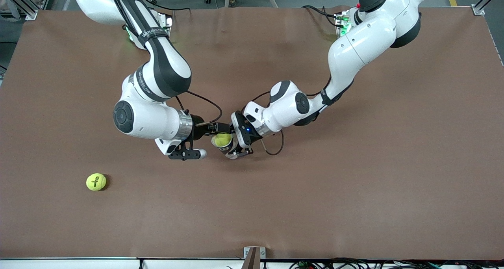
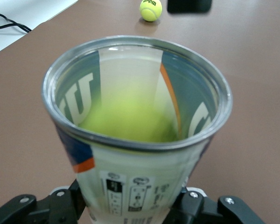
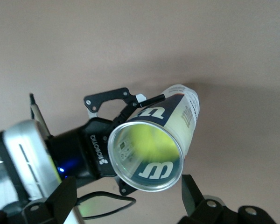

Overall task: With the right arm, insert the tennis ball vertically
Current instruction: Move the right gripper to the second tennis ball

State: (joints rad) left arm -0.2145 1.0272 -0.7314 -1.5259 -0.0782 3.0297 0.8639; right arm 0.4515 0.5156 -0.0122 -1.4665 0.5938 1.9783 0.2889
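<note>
My left gripper (image 1: 236, 147) is shut on a clear tennis-ball can (image 1: 225, 146) with a blue and white label, gripping it near its base. The can (image 2: 130, 179) is tilted, its open mouth facing up. A yellow-green tennis ball (image 1: 223, 139) lies inside it (image 2: 126, 119). My right gripper (image 1: 219, 129) hangs just over the can's mouth. It stands open (image 3: 128, 198), its two black fingers wide apart with nothing between them. In the right wrist view the can (image 3: 175, 121) shows mouth-on, with the ball (image 3: 149, 140) down inside.
A second tennis ball (image 1: 96, 182) lies loose on the brown table (image 1: 354, 182), nearer the front camera and toward the right arm's end; it also shows in the left wrist view (image 2: 150, 9). A black cable (image 1: 275, 147) loops beside the left gripper.
</note>
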